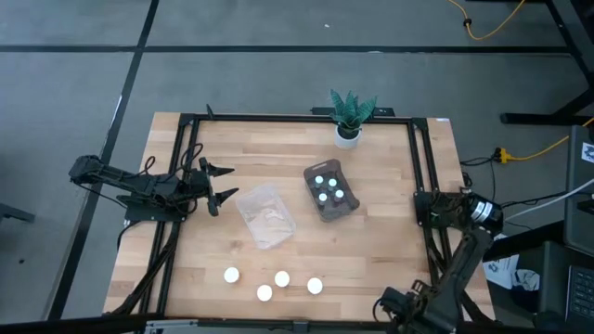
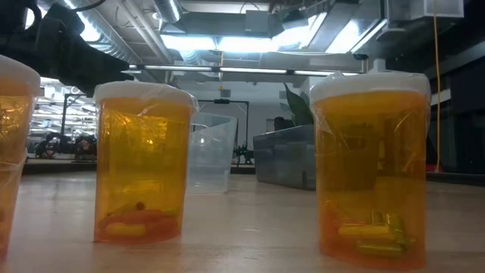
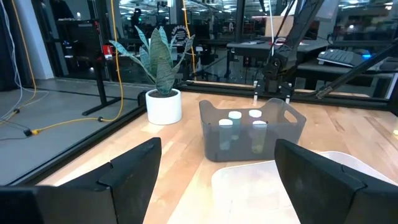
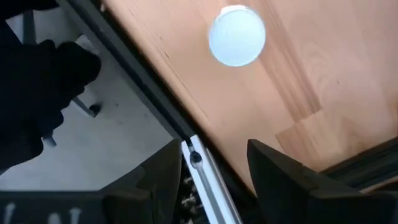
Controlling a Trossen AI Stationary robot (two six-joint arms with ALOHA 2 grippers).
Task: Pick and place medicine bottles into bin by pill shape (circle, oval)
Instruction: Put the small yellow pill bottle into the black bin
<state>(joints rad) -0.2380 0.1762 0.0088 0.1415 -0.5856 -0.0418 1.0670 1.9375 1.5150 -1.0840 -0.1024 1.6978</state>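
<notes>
Several amber medicine bottles with white caps [image 1: 281, 278] stand upright near the table's front edge; two of them [image 2: 142, 163] [image 2: 371, 167] fill the low view. The smoky grey bin [image 1: 330, 192] holds several small white-capped bottles [image 3: 234, 116]. Left of it lies the clear bin [image 1: 265, 215]. My left gripper [image 1: 218, 184] is open and level at the table's left, pointing at the bins [image 3: 217, 168]. My right gripper [image 1: 397, 304] is open and points down over the table's front rail, right of the amber bottles. Its wrist view shows one white cap [image 4: 236, 35] beyond its fingers [image 4: 214, 158].
A potted green plant [image 1: 351, 116] stands at the table's far edge. A black metal frame [image 1: 422, 167] runs around the tabletop, and its front rail [image 4: 149, 93] lies under my right gripper. Bare wood lies between the bins and the amber bottles.
</notes>
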